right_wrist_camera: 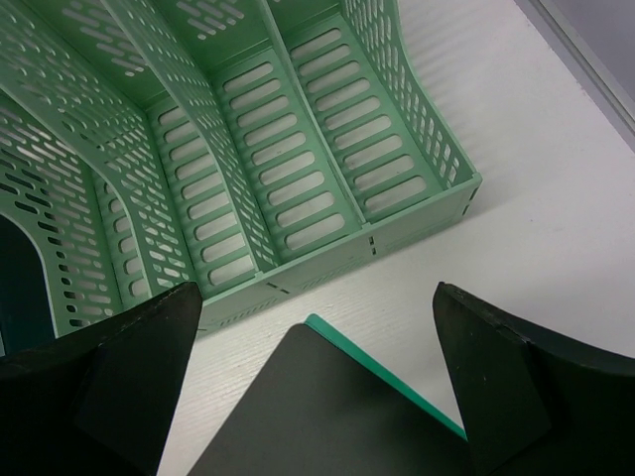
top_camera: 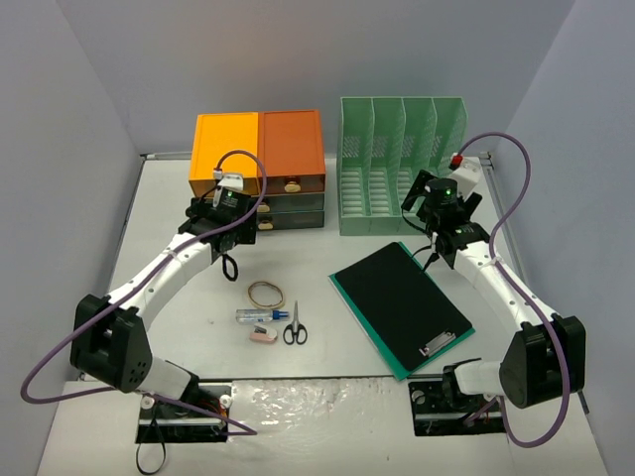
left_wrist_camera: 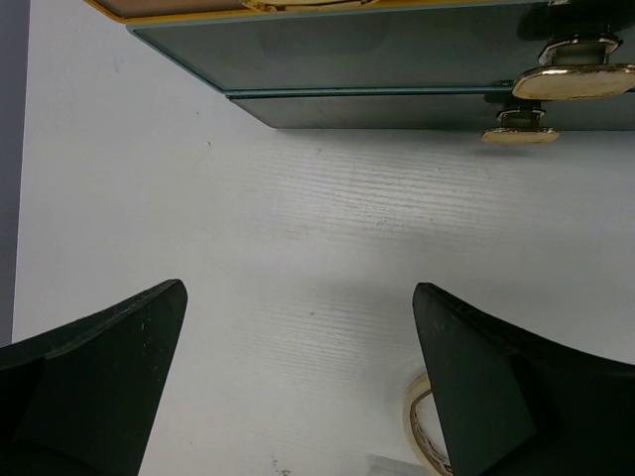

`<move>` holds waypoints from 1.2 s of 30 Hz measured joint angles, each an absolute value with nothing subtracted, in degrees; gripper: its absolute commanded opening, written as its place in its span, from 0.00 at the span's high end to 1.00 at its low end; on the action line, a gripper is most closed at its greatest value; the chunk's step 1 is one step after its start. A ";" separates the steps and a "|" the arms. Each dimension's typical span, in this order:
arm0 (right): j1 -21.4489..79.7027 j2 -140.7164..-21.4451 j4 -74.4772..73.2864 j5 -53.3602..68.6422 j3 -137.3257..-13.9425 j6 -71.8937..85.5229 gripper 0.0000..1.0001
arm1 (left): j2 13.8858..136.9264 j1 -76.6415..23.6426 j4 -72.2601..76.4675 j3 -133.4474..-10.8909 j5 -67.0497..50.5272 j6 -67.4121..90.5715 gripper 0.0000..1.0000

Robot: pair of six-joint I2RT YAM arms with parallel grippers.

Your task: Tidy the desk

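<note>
**Top external view.** The counter [top_camera: 308,253] is the broad off-white surface that fills the floor of the view, and both arm bases are bolted at its near edge. A drawer unit [top_camera: 260,159] with a yellow-and-orange top stands at the far left. A green slotted file rack [top_camera: 402,164] stands just to its right. A black clipboard [top_camera: 400,305] on a green backing lies flat and angled at right of centre. A tan ring [top_camera: 268,293], a pair of scissors [top_camera: 295,327], a small blue-and-white tube [top_camera: 256,316] and a pink item [top_camera: 264,335] lie close together at centre. The left claw [top_camera: 229,260] hangs just in front of the drawers. The right claw [top_camera: 432,205] hangs at the clipboard's far corner, in front of the rack.

**Left wrist view.** The left claw [left_wrist_camera: 298,293] has its fingers spread wide and holds nothing; only bare counter [left_wrist_camera: 298,198] shows between them. The dark drawer fronts [left_wrist_camera: 377,50] with their gold handles [left_wrist_camera: 575,79] run along the top edge. The tan ring [left_wrist_camera: 417,421] is partly hidden behind one finger.

**Right wrist view.** The right claw [right_wrist_camera: 317,293] is likewise spread wide and holds nothing. The clipboard [right_wrist_camera: 327,407] corner sits between the fingers. The file rack [right_wrist_camera: 298,149] stands beyond it. A strip of counter [right_wrist_camera: 516,198] separates rack and clipboard.
</note>
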State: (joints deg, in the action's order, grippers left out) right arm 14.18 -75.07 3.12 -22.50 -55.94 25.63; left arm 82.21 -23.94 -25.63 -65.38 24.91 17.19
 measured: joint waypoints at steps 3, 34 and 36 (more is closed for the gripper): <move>14.75 -75.30 3.14 -22.04 -55.94 25.71 0.00 | 81.08 -23.94 -26.39 -64.36 24.82 17.58 0.03; 18.36 -71.76 0.43 -18.80 -47.66 35.72 0.05 | 79.02 -34.48 -27.98 -61.78 18.22 19.32 0.03; 18.85 -69.44 -2.66 -19.12 -44.98 38.67 0.05 | 82.49 -38.66 -27.55 -62.75 16.96 19.25 0.03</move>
